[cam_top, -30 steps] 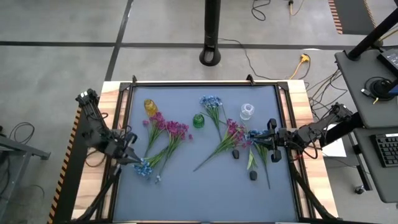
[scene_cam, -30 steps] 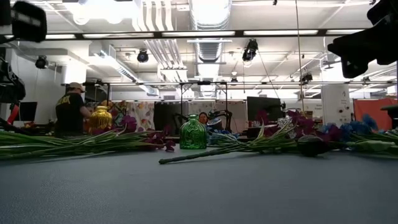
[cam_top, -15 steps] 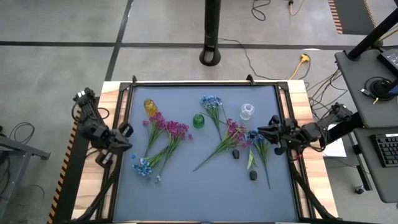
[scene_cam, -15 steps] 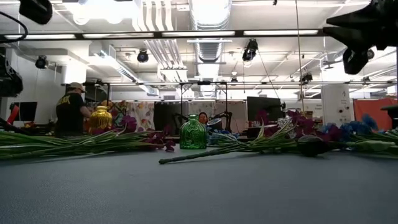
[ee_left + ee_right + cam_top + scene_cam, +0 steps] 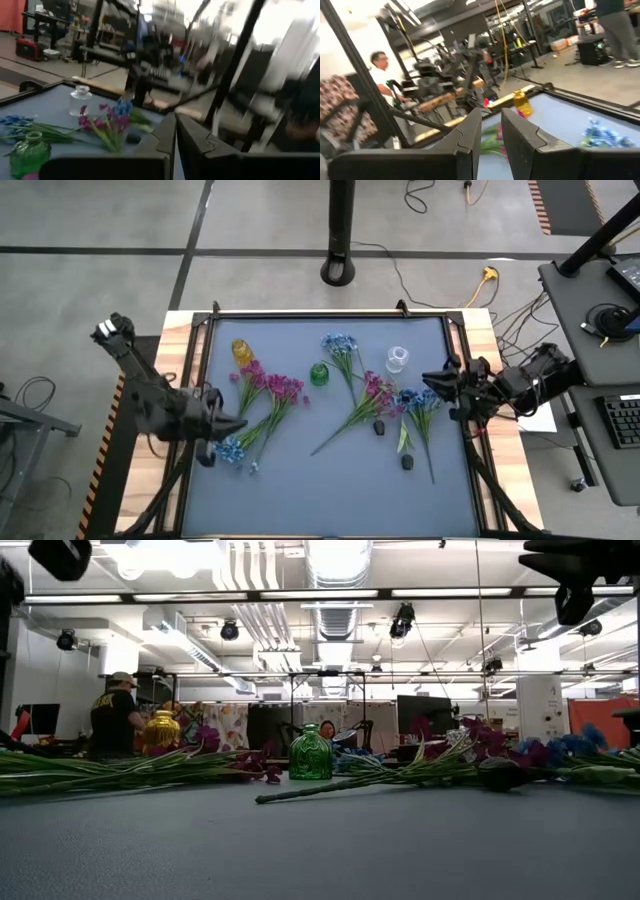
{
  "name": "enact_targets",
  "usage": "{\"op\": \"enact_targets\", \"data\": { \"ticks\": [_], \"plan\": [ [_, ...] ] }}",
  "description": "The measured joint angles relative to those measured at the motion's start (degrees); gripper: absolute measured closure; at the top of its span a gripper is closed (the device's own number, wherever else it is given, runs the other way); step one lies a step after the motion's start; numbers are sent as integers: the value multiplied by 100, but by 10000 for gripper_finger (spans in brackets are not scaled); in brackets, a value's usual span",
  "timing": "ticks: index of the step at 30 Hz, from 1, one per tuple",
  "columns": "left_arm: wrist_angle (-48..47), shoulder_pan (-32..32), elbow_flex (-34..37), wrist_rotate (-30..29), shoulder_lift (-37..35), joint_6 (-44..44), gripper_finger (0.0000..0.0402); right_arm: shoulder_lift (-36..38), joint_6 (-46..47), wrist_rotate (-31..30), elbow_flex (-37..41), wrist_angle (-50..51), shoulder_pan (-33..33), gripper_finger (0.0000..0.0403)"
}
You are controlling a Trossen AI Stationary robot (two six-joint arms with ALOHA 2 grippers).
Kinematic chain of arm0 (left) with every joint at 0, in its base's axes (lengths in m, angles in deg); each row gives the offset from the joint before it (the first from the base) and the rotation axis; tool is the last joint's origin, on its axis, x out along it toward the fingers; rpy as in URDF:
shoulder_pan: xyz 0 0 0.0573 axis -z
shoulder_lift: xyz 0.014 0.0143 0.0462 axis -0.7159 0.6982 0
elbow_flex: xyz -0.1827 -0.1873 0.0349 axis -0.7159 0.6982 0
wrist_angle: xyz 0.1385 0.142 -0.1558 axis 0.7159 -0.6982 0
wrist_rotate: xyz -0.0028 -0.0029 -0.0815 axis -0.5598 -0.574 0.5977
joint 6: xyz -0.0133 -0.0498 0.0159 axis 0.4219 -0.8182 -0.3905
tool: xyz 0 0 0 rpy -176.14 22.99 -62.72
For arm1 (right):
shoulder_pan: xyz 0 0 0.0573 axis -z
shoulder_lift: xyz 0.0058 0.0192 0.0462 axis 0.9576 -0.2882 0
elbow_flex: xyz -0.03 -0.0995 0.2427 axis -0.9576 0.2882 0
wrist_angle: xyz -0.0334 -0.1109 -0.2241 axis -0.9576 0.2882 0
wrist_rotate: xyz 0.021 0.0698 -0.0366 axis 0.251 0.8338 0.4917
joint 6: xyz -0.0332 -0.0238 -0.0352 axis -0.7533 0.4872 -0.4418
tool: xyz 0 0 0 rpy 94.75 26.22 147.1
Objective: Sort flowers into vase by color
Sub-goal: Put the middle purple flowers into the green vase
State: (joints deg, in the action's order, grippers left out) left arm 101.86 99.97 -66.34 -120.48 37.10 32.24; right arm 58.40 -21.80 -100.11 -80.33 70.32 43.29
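Flowers lie scattered flat across the grey surface [image 5: 330,480], none of them in a vase. Magenta-pink sprigs [image 5: 270,388] rest left of centre with a light blue cluster [image 5: 231,450] at their lower end; another light blue sprig [image 5: 340,343] lies near the far edge, a second pink sprig [image 5: 372,395] sits right of centre, and a blue sprig [image 5: 420,402] lies beside it with dark buds [image 5: 380,427] close by. Three small vases stand upright and hold nothing: a yellow vase [image 5: 241,351] at far left, a green vase [image 5: 319,373] in the middle and a clear vase [image 5: 397,359] to its right. From the low view the green vase [image 5: 310,753] stands behind a long stem, with a person [image 5: 112,715] in the room beyond. Left claw [image 5: 222,425] hovers above the surface's left edge, just beside the blue cluster, its fingers [image 5: 165,137] close together and holding nothing. Right claw [image 5: 440,382] hangs over the right edge next to the blue sprig, fingers [image 5: 470,131] slightly apart and empty.
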Motion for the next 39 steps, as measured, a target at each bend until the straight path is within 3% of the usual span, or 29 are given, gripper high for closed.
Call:
{"op": "enact_targets", "data": {
  "ticks": [5, 8, 13, 16, 18, 21, 23, 31, 39],
  "plan": [
    [-584, -77, -909, -1318, 986, -442, 402, -290, -14, -6, -385, 505, 0, 335],
    [-1600, -169, -1454, -1335, 1321, -1356, 402, -502, -56, -5, -537, 612, 0, 335],
    [-4505, -730, -2314, -282, 1871, -4080, 402, -829, -305, -4, -620, 570, 0, 335],
    [-6251, -1378, -2708, 981, 2321, -5755, 402, -974, -317, -7, -621, 572, 0, 335],
    [-6997, -1806, -2860, 1962, 2680, -6409, 402, -1044, -287, -7, -620, 570, 0, 335],
    [-7262, -2311, -2939, 3147, 3160, -6608, 402, -1110, -52, -44, -622, 569, 0, 335],
    [-7227, -2554, -2983, 3556, 3461, -6620, 402, -1127, 29, -57, -621, 567, 0, 335],
    [-7365, -3149, -3342, 4016, 4292, -6093, 391, -1118, 76, -57, -622, 561, 0, 335],
    [-7373, -3398, -3652, 4253, 4905, -5949, 302, -1118, 82, -57, -622, 591, 0, 335]
  ]
}}
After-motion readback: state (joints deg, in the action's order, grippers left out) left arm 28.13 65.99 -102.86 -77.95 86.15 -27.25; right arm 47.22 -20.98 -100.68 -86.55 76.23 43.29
